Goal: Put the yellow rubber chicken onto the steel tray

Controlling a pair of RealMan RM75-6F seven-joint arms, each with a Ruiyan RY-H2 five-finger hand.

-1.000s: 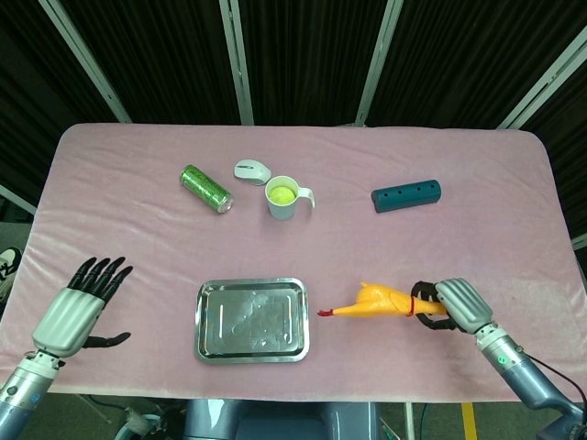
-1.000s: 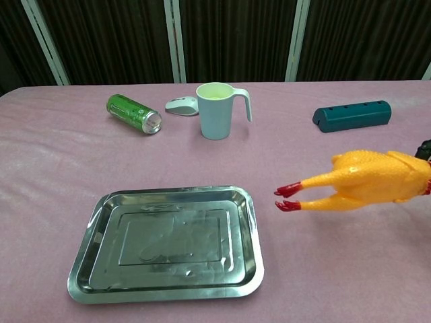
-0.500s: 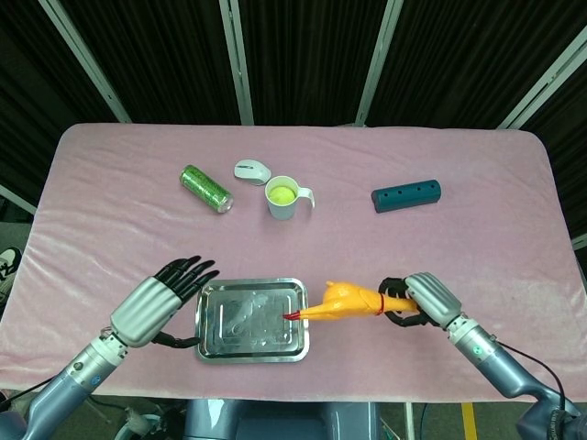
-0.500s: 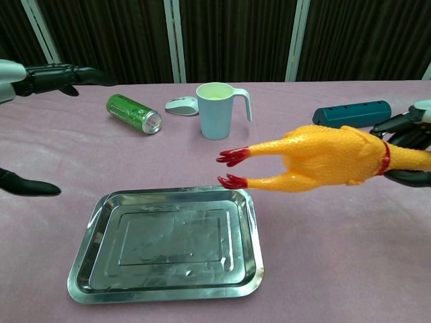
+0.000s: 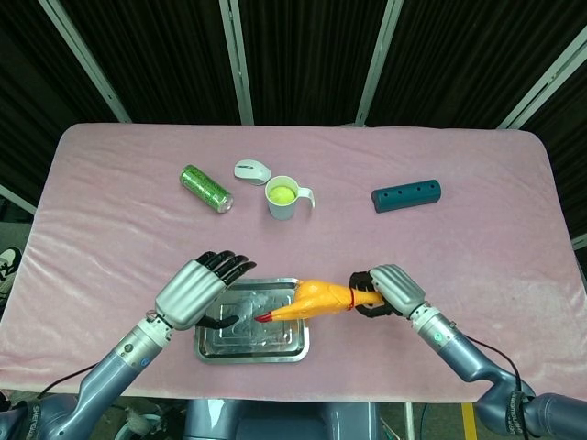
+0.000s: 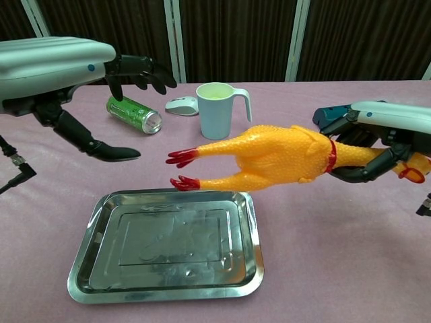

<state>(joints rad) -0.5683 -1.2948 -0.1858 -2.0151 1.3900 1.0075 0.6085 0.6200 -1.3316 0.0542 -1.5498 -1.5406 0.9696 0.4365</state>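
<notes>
Glossy steel tray, matt rubber chicken

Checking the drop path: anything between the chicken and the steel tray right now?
Nothing visible. The right hand holds the rubber chicken in the air, feet over the steel tray, whose inside is bare. The left hand hovers open over the tray's left edge, not under the chicken.

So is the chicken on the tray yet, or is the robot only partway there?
Partway. Done: the right hand grips the yellow rubber chicken by its neck and has it up off the table. In hand: the chicken hangs in the air, red feet over the steel tray. The left hand hovers open at the tray's left side. Left: pass the chicken to the left hand, lower it onto the tray and let go.
</notes>
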